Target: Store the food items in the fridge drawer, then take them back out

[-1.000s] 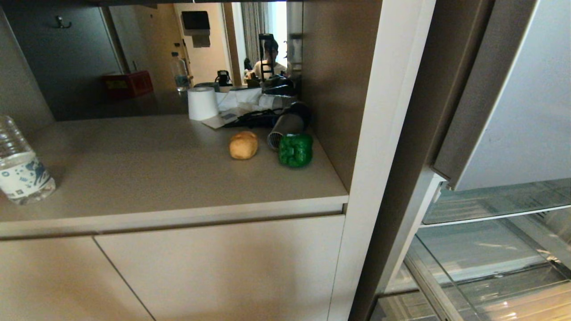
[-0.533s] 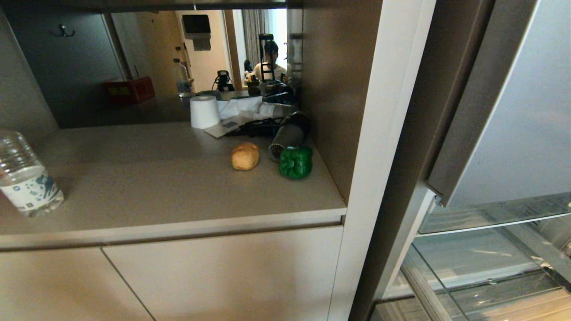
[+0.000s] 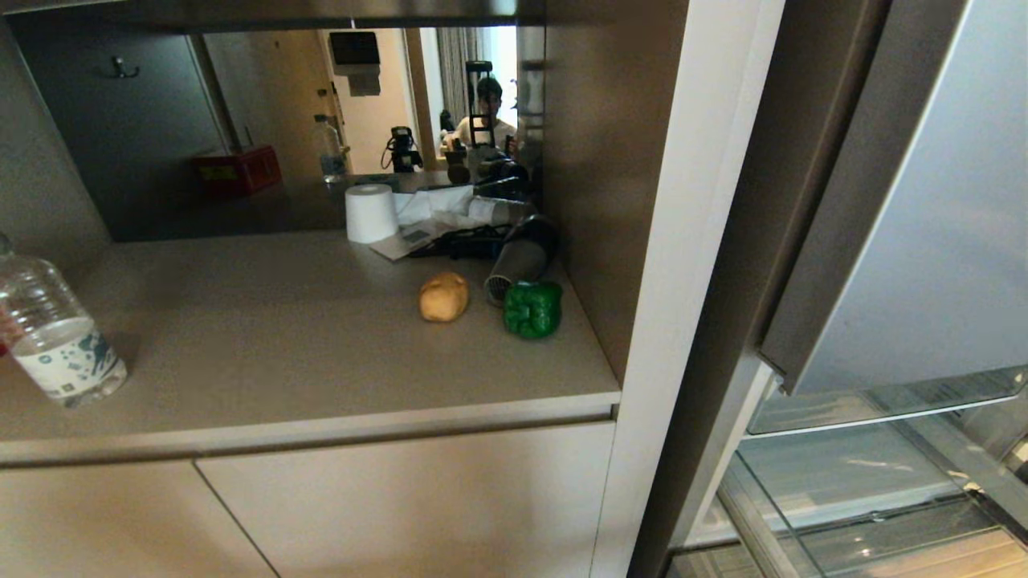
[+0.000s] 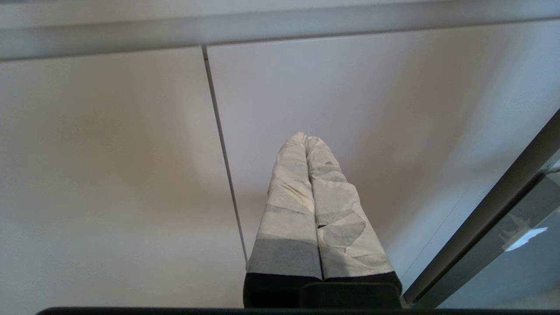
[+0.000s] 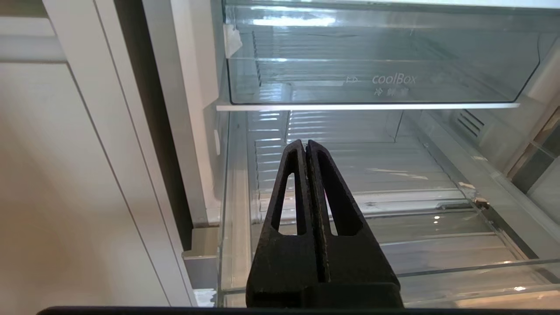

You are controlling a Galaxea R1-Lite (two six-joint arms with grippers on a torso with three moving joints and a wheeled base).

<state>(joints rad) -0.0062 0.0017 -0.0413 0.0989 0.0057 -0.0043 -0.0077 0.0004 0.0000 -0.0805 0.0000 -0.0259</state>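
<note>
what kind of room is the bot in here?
Likely a kitchenette in a flat or hotel room: beige counter over cupboards, an open fridge drawer beside it, potato and green pepper on the counter.

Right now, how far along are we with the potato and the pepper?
Done: the fridge drawer stands pulled open, its clear bin bare. In hand: nothing; the left gripper is shut in front of the cabinet door, the right gripper shut over the drawer. Left: the potato and green pepper sit on the counter; whether they have already been in and out cannot be told.
</note>
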